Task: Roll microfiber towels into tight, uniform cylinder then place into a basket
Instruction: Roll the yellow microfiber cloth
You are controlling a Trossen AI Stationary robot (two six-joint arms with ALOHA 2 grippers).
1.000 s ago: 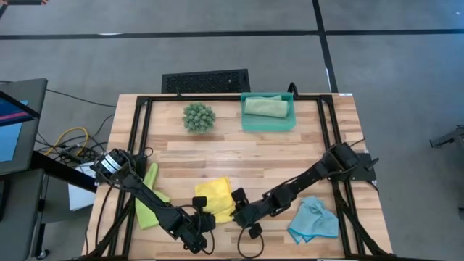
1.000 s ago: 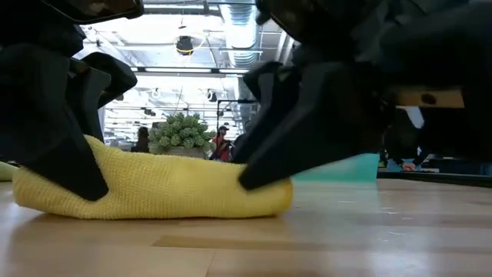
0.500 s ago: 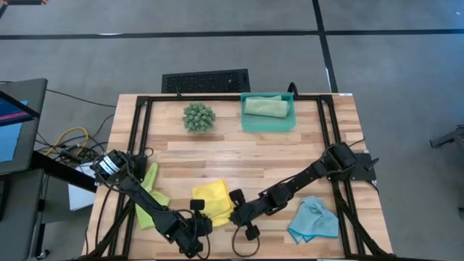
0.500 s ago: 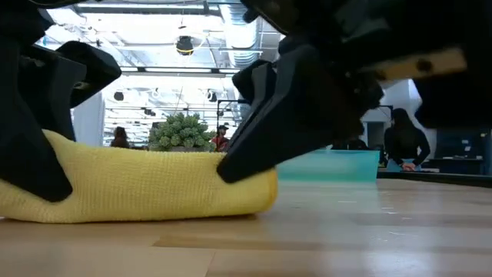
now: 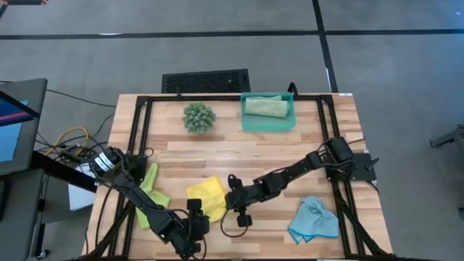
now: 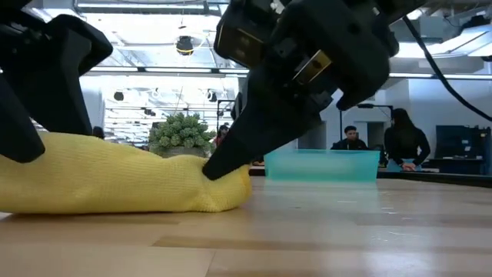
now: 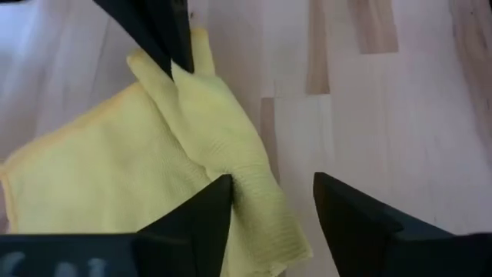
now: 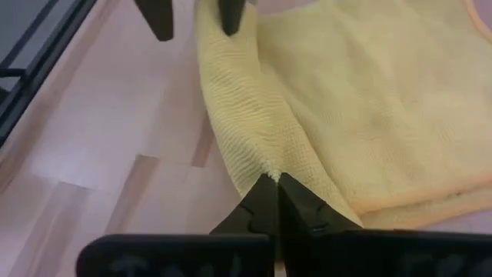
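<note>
The yellow towel (image 5: pixel 206 196) lies on the table's near middle, with a raised fold (image 7: pixel 219 135) along its near right side. My right gripper (image 5: pixel 230 199) is shut on that fold's right end. My left gripper (image 7: pixel 273 201) is open, its fingers standing on either side of the fold's near end (image 7: pixel 257 211); I cannot tell if they touch it. A sage green towel (image 5: pixel 264 106) lies rolled in the teal basket (image 5: pixel 268 125) at the far edge. The lime green towel (image 5: pixel 150 194) and the light blue towel (image 5: pixel 313 220) lie crumpled on the table. My right gripper pinches the end of the yellow towel's raised fold (image 8: pixel 261 165) between its two fingertips, several layers bunched together. The fingers (image 6: pixel 231 150) slant down from the table's right side. The rest of the towel lies slack on the table.
A spiky green plant ball (image 5: pixel 198 117) stands at the far left of the basket. A black slotted grille (image 5: pixel 205 80) lies beyond the table's far edge. People show in the room behind the table. Bare wood lies between the towels and the basket.
My right gripper has gone toward the table's left and slightly far, dragging the yellow towel's right end with it. The towel has slid left. My left gripper has shifted left as well.
</note>
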